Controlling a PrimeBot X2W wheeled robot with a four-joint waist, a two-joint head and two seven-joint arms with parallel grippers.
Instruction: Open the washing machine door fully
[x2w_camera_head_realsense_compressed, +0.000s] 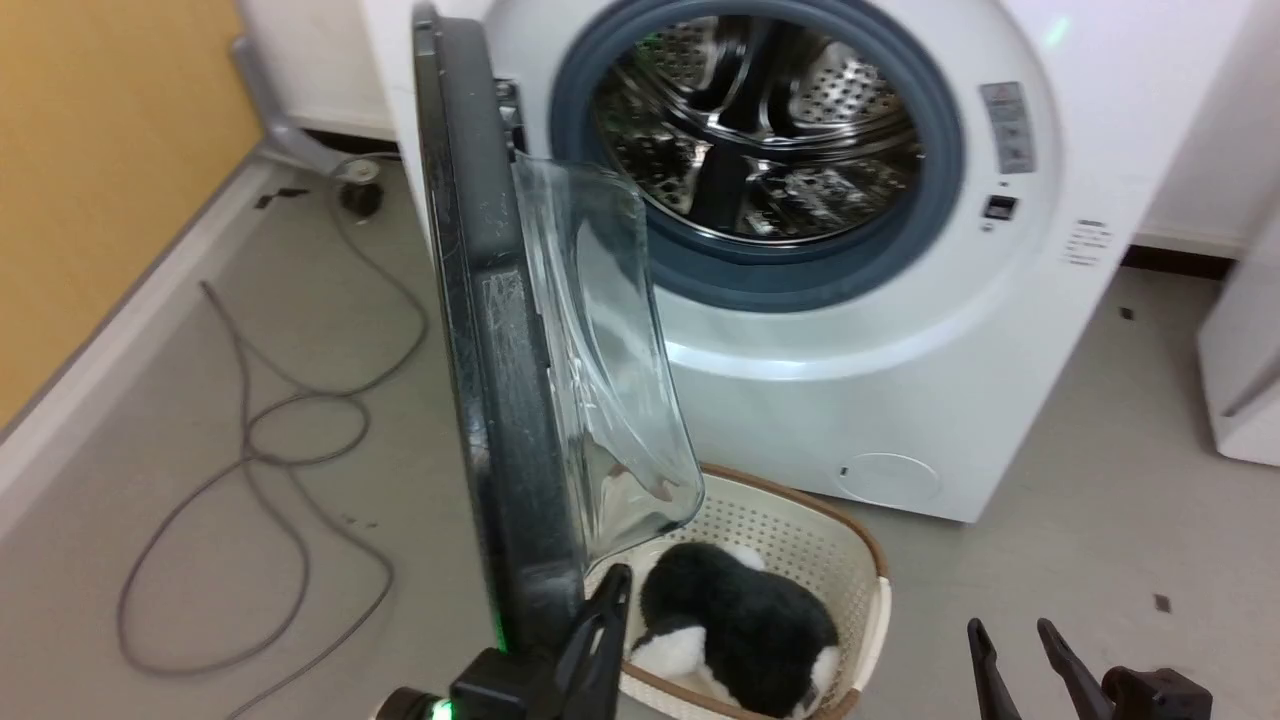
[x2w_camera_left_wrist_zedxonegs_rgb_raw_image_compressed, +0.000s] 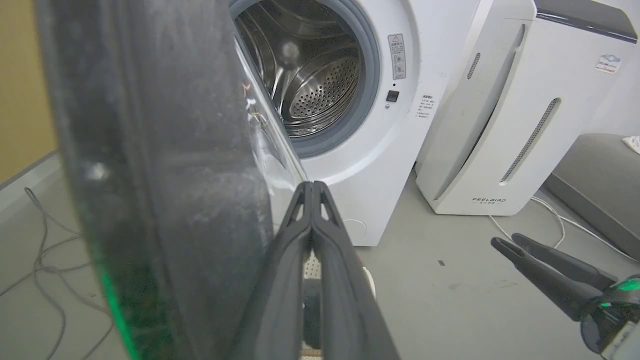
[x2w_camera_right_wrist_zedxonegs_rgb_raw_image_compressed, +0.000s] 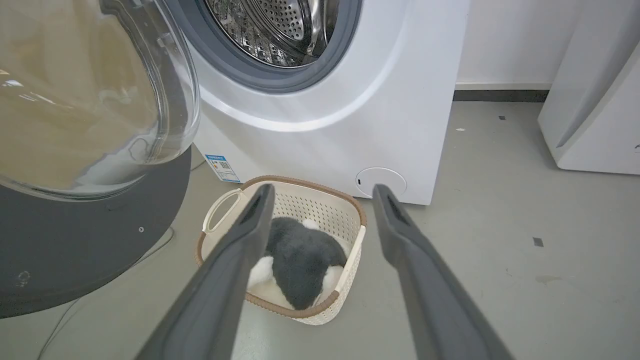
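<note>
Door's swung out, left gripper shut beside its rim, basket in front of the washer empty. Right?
Not empty: the right wrist view shows the basket holding a fluffy black-and-white item. The door is swung out, the left gripper shut beside its rim.

A basket sits before the washing machine.

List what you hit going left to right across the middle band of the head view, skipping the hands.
Yellow wall → grey cable on the floor → washing machine door, seen edge-on → steel drum → grey warning label on the machine front → white appliance at the right edge.
</note>
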